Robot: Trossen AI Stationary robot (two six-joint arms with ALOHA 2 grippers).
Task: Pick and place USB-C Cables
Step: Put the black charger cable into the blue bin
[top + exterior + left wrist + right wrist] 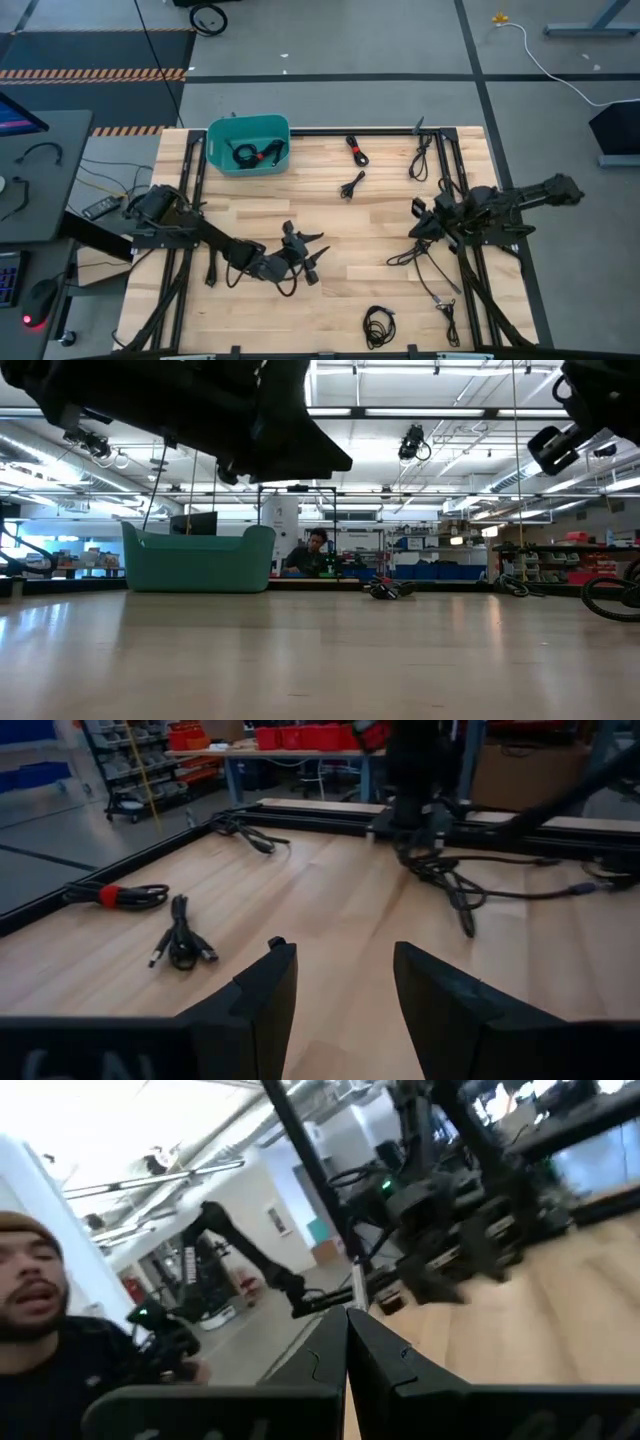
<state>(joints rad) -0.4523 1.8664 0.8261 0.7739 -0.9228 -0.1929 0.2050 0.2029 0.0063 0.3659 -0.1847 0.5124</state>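
The USB-C cables are thin black bundles scattered on the wooden table. One with a red tie (pixel 357 150) and a loose one (pixel 352 184) lie beyond my left gripper (pixel 312 256), and also show in the left wrist view as the tied cable (pixel 115 896) and the loose cable (pixel 180 935). A coil (pixel 379 325) lies by the near edge. Another cable (pixel 420 160) lies at the far right. One tied cable (pixel 255 153) lies inside the teal bin (pixel 218 160). My left gripper (pixel 345 990) is open over bare wood. My right gripper (pixel 347 1342) is shut, level, above a loose cable (pixel 408 255).
The teal bin (pixel 200 558) stands at the table's far left. A black frame rail (pixel 60 905) runs around the table edges. The left arm (pixel 450 1230) shows in the right wrist view, as does a person (pixel 40 1320) beside the table. More cabling (pixel 447 318) lies near right.
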